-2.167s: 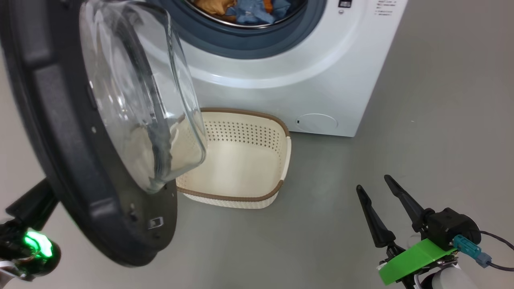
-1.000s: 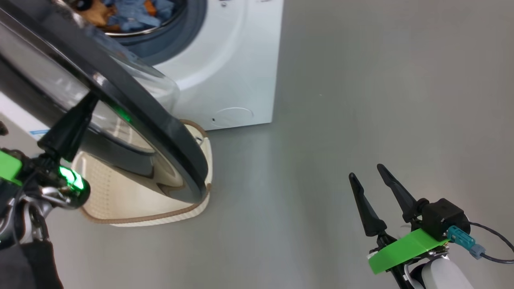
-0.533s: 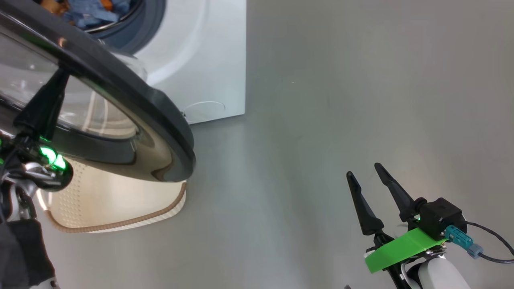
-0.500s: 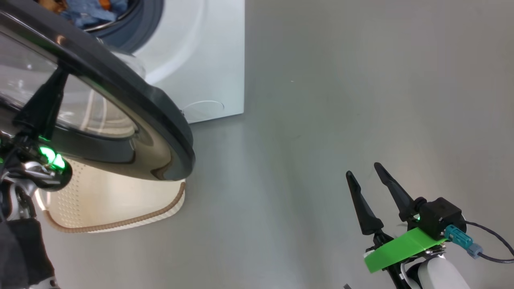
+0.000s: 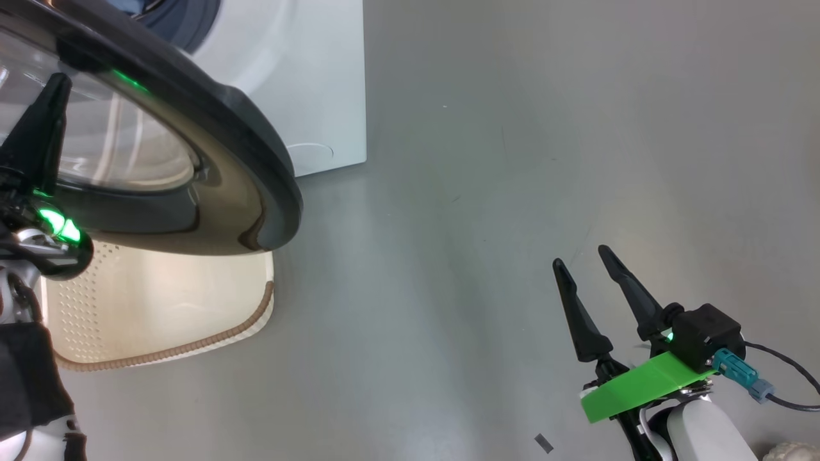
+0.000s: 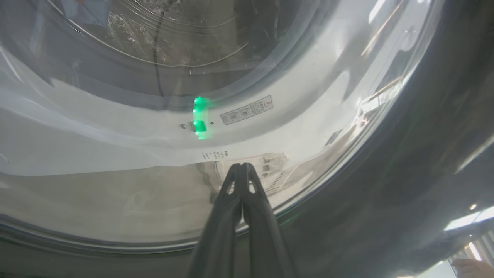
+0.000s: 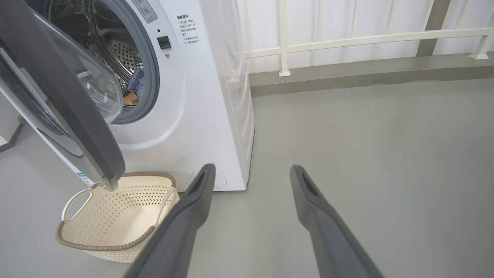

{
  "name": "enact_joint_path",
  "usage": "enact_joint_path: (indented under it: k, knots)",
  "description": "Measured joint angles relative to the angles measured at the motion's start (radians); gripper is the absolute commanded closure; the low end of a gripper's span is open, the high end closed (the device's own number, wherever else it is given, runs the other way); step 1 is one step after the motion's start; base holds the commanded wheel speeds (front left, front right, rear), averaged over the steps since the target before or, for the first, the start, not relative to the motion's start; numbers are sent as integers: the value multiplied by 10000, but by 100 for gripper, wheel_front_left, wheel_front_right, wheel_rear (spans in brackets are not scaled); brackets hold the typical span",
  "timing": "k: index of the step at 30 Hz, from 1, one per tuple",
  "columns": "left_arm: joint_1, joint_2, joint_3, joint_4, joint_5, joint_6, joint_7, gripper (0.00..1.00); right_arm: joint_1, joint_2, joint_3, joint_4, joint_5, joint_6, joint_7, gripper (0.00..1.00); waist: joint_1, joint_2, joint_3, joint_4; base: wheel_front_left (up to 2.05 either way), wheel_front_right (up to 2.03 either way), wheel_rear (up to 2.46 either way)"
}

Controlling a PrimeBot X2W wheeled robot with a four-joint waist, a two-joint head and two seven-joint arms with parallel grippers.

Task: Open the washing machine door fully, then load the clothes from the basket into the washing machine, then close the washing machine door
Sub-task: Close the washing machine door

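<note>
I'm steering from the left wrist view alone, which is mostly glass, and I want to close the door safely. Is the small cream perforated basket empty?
Observer: Yes, empty. The cream perforated plastic basket shows a bare bottom, standing on the grey floor before the white front-loading washing machine.
Operator: Where is the laundry?
Observer: The light-blue and orange clothes lie inside the steel drum.
Operator: How far from shut is the door?
Observer: The round black-rimmed glass door stands well ajar, its lower edge over the basket's rear rim.
</note>
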Motion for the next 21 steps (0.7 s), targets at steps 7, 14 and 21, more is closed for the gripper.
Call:
enact_joint_path:
  k: [7,14,21]
  knots:
    - [-62,-52,-38,171,0,-134,-46,100,-94,31,-75,2,0,0,0,0,0,0,-13,119,0,0,0]
    - [24,-167,15,130,-4,-295,-222,100,-92,27,-88,31,0,0,0,0,0,0,-252,393,0,0,0]
    - [586,-282,77,-146,-4,-309,-458,100,-66,-17,-58,98,0,0,0,0,0,0,-635,659,0,0,0]
